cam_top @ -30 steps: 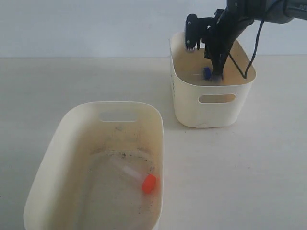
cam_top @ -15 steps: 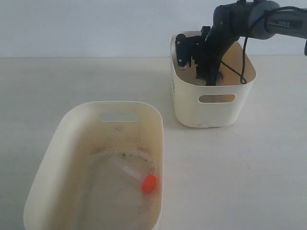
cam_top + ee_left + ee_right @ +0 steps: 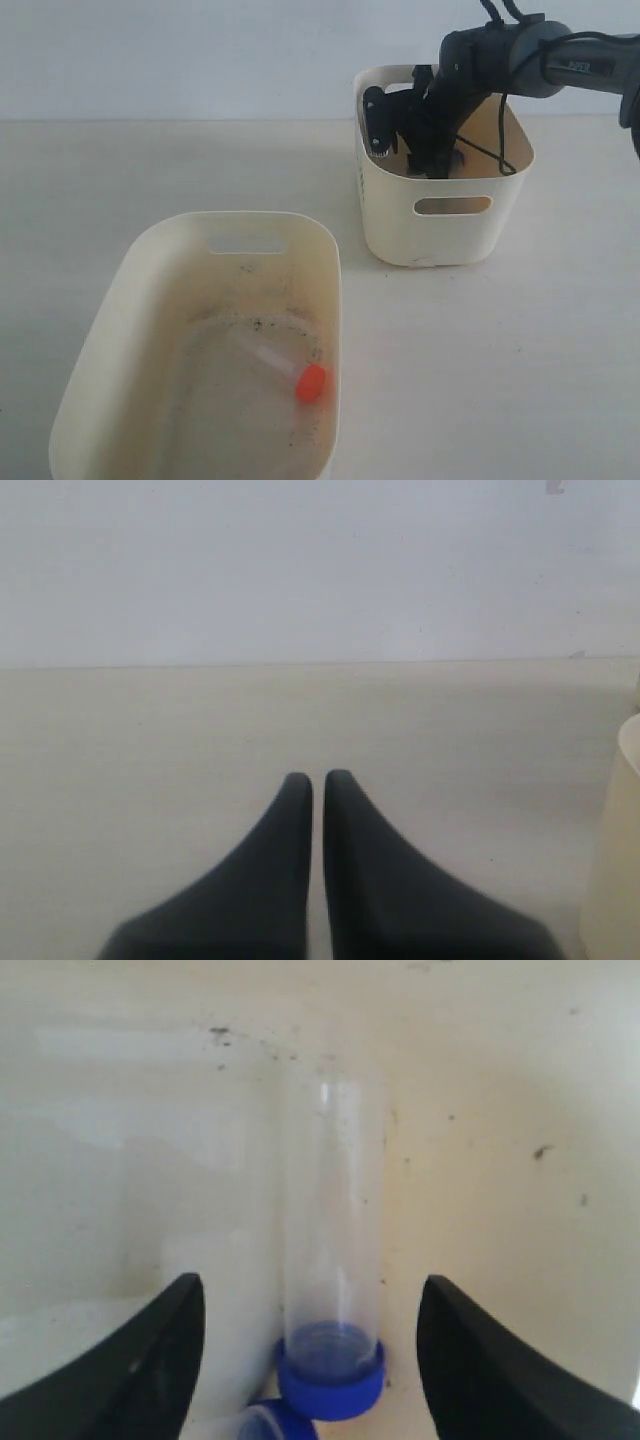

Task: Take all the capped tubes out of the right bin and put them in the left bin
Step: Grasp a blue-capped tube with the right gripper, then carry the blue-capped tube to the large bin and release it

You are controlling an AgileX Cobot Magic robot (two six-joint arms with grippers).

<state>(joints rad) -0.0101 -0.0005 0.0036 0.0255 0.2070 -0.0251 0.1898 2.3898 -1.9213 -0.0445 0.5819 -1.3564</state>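
Pale bench [image 3: 500, 350]; right claw [image 3: 310, 1285] wide in the right bin [image 3: 400, 230], astride a blue-capped tube [image 3: 333, 1240]; left claw [image 3: 318, 778] tight, empty.

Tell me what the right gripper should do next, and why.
Probably close the right gripper on the blue-capped tube: inside the right bin its jaws stand open on either side of that tube, gripping nothing yet.

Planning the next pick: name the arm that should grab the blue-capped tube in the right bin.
Right. The right gripper is open inside the right bin, flanking the blue-capped tube; the left gripper is shut over the table.
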